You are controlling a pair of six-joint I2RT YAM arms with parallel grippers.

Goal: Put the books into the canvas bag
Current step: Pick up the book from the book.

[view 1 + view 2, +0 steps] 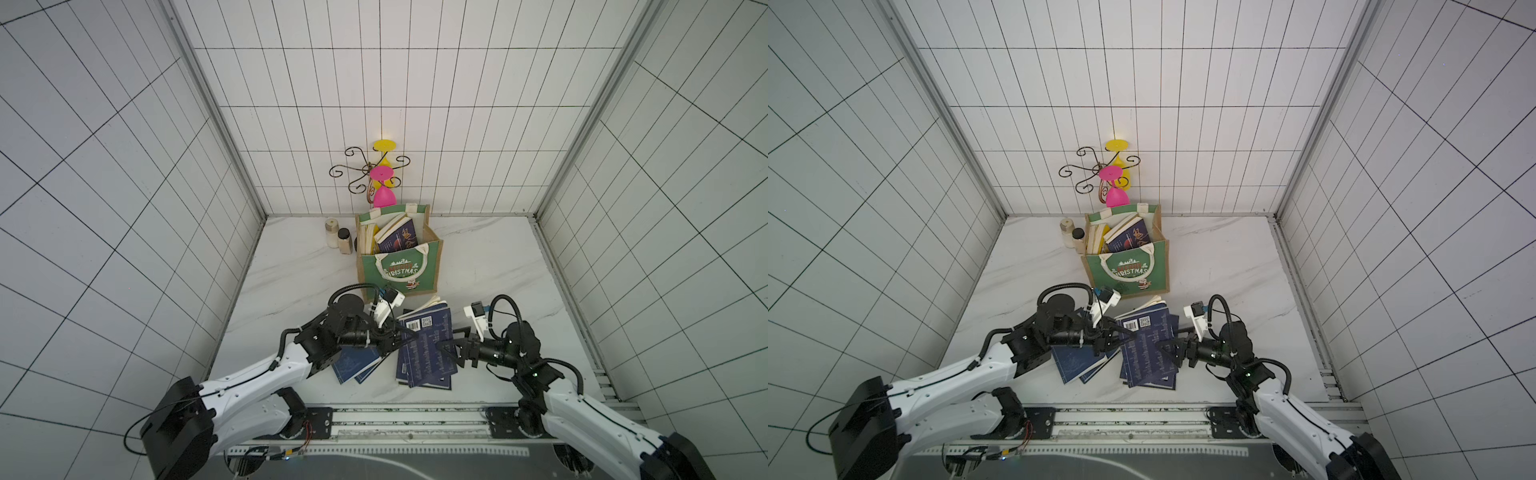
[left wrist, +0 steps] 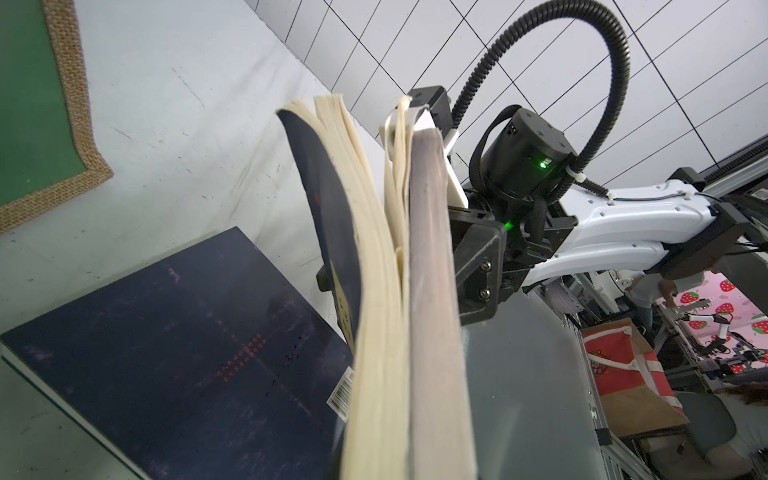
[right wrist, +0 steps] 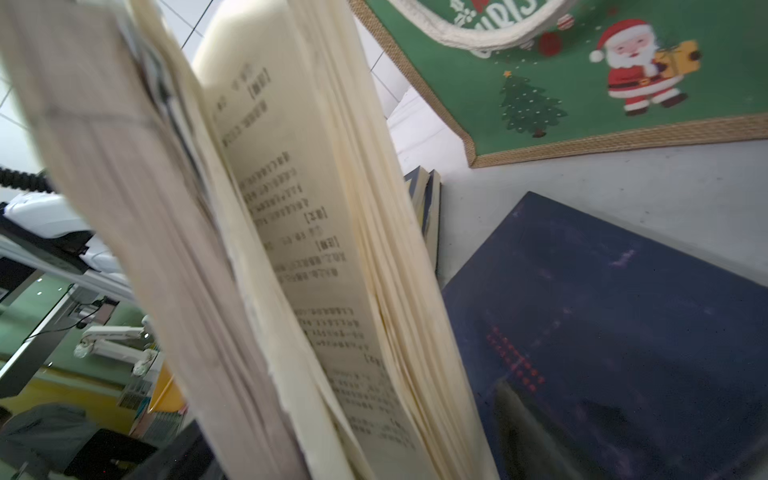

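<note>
Left gripper (image 1: 402, 333): it is closed tight on the left edge of a thin navy-blue paperback (image 1: 428, 332), whose cover carries a barcode and a QR square, as seen in both top views.
Right gripper (image 1: 451, 343): its jaws are spread wide at the opposite edge of that paperback. Whether the fingers touch the cover cannot be told.
Held book: it is kept above a flat pile of matching navy paperbacks (image 1: 426, 374). Its cream pages are seen fanned apart in the right wrist view.
Second pile: a few more navy paperbacks (image 1: 353, 365) are laid partly under the left arm, just beside the flat pile.
Canvas bag: the boxy tan jute tote (image 1: 399, 270), with green panels, white loop handles and white "CHRISTMAS" print, is stood upright just beyond the piles.
Books in bag: a dark illustrated paperback with Chinese characters (image 1: 397, 235) is leaned inside, and the cream page edges of other books (image 1: 368, 239) are seen beside it.
Jars: two small capped jars (image 1: 331, 232) are stood just beside the bag, on the left arm's side.
Stand: a black scrolled wire stand (image 1: 361, 170) is placed behind the bag, with a pink plastic goblet (image 1: 382, 197) and a yellow plastic goblet (image 1: 384, 146) on it.
Table: everything is borne by a white marble-patterned tabletop (image 1: 498, 266).
</note>
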